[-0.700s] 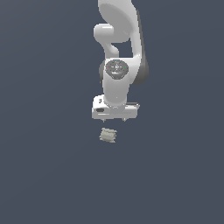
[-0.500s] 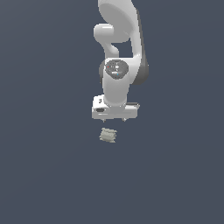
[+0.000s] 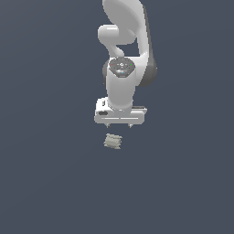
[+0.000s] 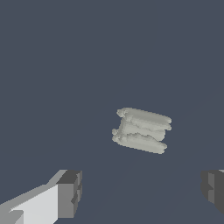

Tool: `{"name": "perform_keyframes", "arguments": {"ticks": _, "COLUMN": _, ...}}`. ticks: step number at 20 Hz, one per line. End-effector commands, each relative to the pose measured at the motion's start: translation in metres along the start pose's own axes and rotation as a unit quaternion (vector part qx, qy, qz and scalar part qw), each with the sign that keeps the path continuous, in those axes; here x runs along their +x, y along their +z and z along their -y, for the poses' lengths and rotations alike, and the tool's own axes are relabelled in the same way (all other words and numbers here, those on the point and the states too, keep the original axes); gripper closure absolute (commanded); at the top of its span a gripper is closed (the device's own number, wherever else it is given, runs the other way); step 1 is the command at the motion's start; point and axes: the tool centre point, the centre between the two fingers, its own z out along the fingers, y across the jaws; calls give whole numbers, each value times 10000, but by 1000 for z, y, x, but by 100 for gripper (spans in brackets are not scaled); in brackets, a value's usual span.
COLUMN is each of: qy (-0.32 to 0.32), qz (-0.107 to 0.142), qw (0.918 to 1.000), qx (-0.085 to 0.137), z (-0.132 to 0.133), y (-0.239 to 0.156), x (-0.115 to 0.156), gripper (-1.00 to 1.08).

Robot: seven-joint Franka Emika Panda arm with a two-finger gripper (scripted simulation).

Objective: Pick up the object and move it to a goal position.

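Note:
The object (image 3: 112, 141) is a tiny pale grey-beige ridged block lying on the dark grey floor, in front of and a little below the white gripper (image 3: 119, 125) in the exterior view. The gripper is open and empty, its two short fingertips pointing down. In the wrist view the object (image 4: 141, 130) lies ahead of the gripper (image 4: 142, 190), apart from both fingers. One finger (image 4: 70, 192) and the other finger (image 4: 213, 188) stand wide apart.
The white Panda arm (image 3: 124, 50) rises above the gripper in the exterior view. The floor (image 3: 45, 173) is plain dark grey all around, with no other objects in view.

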Motion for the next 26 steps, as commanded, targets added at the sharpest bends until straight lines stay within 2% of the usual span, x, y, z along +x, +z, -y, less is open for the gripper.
{"name": "perform_keyframes", "arguments": {"ticks": 1, "qy": 10, "qz": 5, "qw": 10000, "qx": 0, "z": 0, "y": 0, "x": 0, "gripper": -92}}
{"name": "perform_keyframes", "arguments": {"ticks": 9, "qy": -109, "qz": 2, "qw": 9999, "qx": -3, "z": -1, "y": 1, "x": 0, "gripper": -92}}
{"name": "perform_keyframes", "arguments": {"ticks": 17, "qy": -641, "qz": -2, "qw": 9979, "qx": -16, "z": -3, "y": 8, "x": 2, "gripper": -92}}
{"name": "perform_keyframes", "arguments": {"ticks": 22, "qy": -1174, "qz": -5, "qw": 9931, "qx": -27, "z": -6, "y": 14, "x": 3, "gripper": -92}}
{"name": "perform_keyframes", "arguments": {"ticks": 26, "qy": -1698, "qz": -10, "qw": 9855, "qx": -34, "z": -9, "y": 20, "x": 4, "gripper": -92}}
